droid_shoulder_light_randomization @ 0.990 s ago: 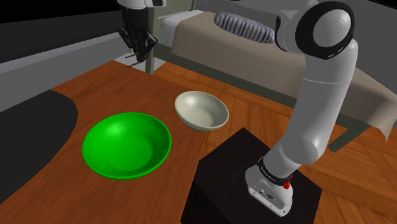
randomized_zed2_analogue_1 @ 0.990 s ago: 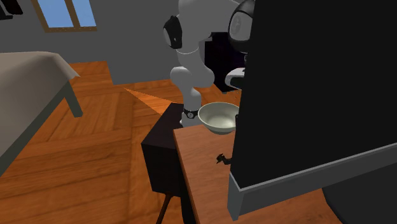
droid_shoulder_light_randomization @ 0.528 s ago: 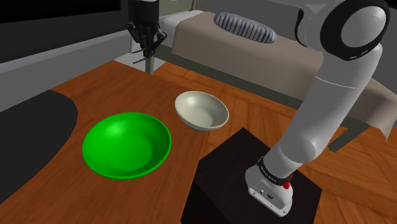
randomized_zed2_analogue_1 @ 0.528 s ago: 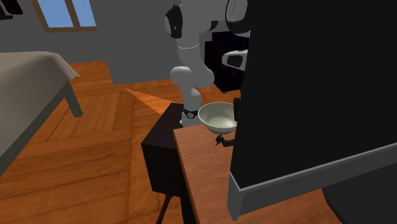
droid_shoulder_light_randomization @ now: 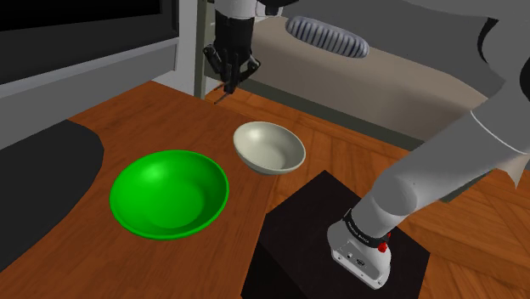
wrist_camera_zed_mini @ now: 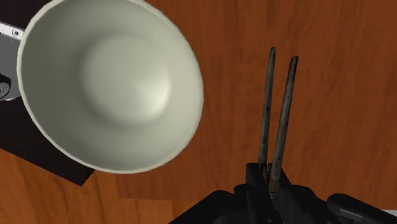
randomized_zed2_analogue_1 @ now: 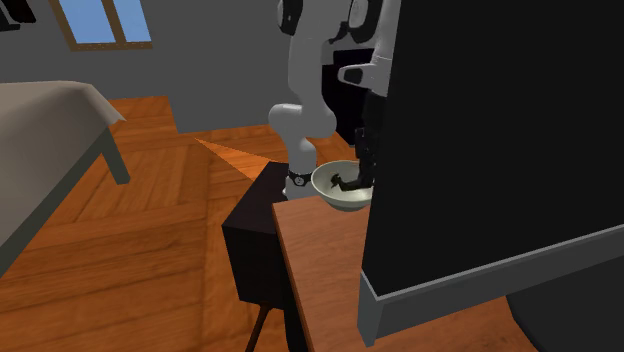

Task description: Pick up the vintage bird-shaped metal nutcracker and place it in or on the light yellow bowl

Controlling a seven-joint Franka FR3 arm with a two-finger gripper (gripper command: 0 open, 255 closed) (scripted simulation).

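Beside pale cream bowl (wrist_camera_zed_mini: 167,76) tool (wrist_camera_zed_mini: 268,184) pinches nutcracker (wrist_camera_zed_mini: 285,114) — 2 thin, dark, mottled handles side by side.

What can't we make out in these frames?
- Bird head of the nutcracker: wrist view, buried in the gripper.
- Its outline: shoulder view, too small.
- Most of the gripper: second exterior view, behind the black panel.
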